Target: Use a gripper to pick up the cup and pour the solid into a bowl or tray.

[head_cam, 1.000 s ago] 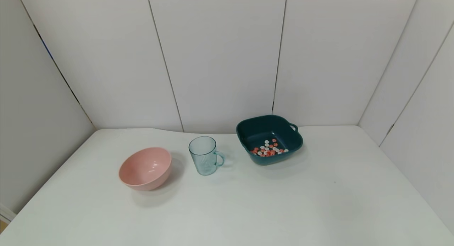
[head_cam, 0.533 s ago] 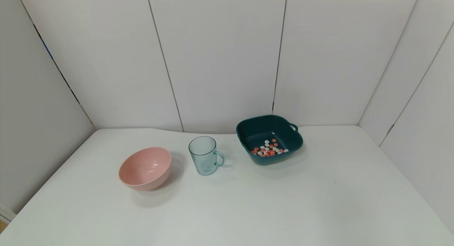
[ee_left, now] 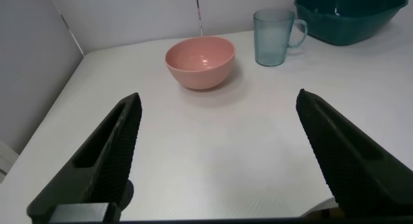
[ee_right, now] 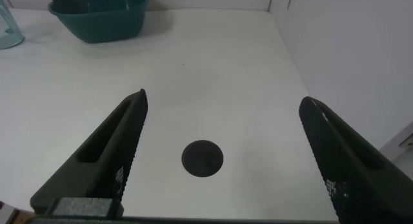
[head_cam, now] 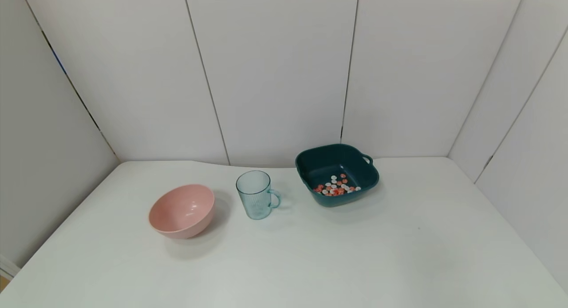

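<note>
Task judged done or nearly done: solid (head_cam: 337,186) seen lying inside teal dish (head_cam: 310,166), far right of centre on table (head_cam: 310,263). Cup (head_cam: 254,195) stands upright, looks empty, between pink bowl (head_cam: 182,210) at left and teal dish, touched by nothing. No pour seems left; perhaps only parking of arms. Left gripper (ee_left: 219,156) held wide, empty, above near left table. Right gripper (ee_right: 222,156) held wide, empty, above near right table.

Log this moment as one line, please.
cup: upright, looks empty, between pink bowl and teal dish | solid: in teal dish | left gripper: open, holds nothing | right gripper: open, holds nothing
</note>
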